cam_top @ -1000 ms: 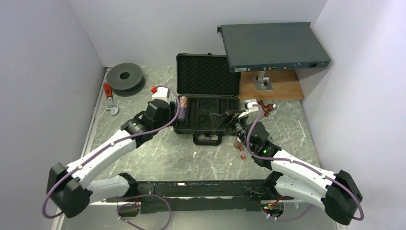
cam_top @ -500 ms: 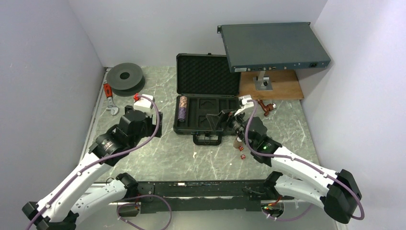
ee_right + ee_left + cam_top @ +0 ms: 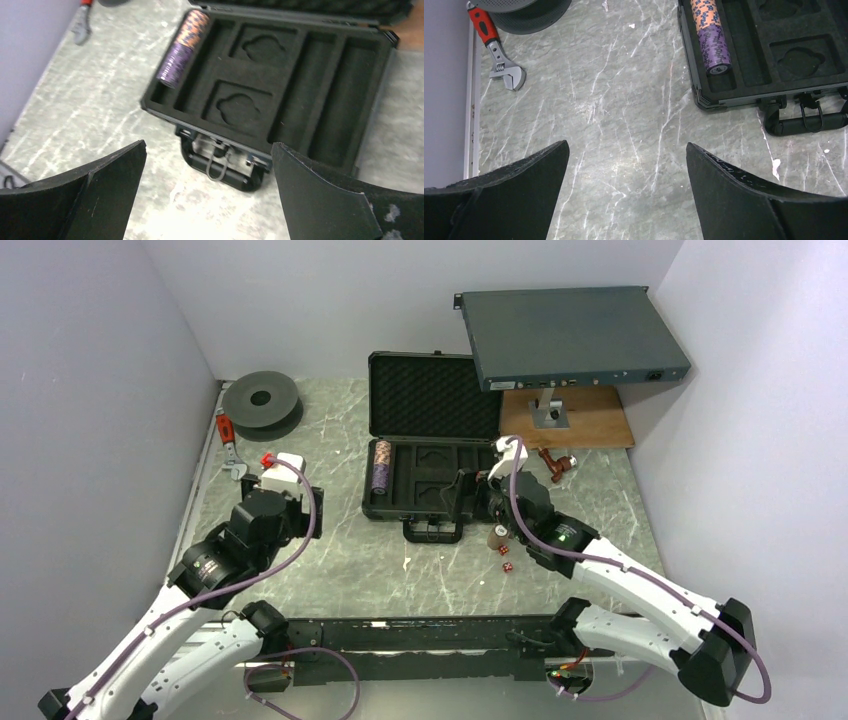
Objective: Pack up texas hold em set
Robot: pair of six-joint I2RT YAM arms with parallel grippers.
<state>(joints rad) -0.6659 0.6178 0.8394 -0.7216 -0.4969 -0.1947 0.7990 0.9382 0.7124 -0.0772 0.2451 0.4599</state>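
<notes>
Resting in the slotted foam tray (image 3: 746,50), a ribbed cylindrical chip stack (image 3: 710,37).

Lab robot cell: plain white walls (image 3: 100,390), marbled tabletop (image 3: 350,550).

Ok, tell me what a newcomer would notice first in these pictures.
The open black hard plastic briefcase sits in the middle of the grey marbled table, with a row of brown and purple chips lying in its leftmost slot. Behind it to the right, a large flat grey metal box stands raised above a wooden board. Small red dice lie loose in front of the case, towards its right end.
</notes>
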